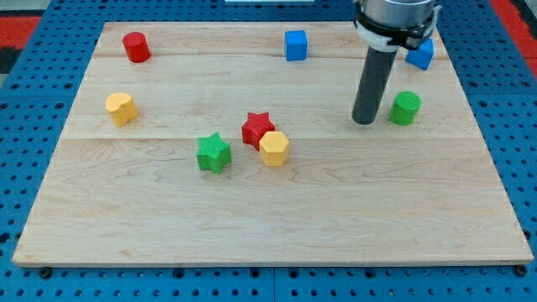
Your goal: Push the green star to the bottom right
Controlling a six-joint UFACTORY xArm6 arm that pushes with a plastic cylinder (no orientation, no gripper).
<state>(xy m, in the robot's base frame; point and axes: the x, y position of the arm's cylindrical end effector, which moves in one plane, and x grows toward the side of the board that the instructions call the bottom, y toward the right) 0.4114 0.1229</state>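
The green star (214,153) lies on the wooden board (268,218), left of centre. A red star (257,128) and a yellow hexagon (273,148) touch each other just to its right. My tip (364,121) rests on the board at the view's right, far right of the green star and just left of a green cylinder (405,108).
A red cylinder (136,46) stands at the top left and a yellow block (122,108) at the left. A blue cube (295,44) is at the top centre. A blue block (421,54) at the top right is partly hidden behind the arm.
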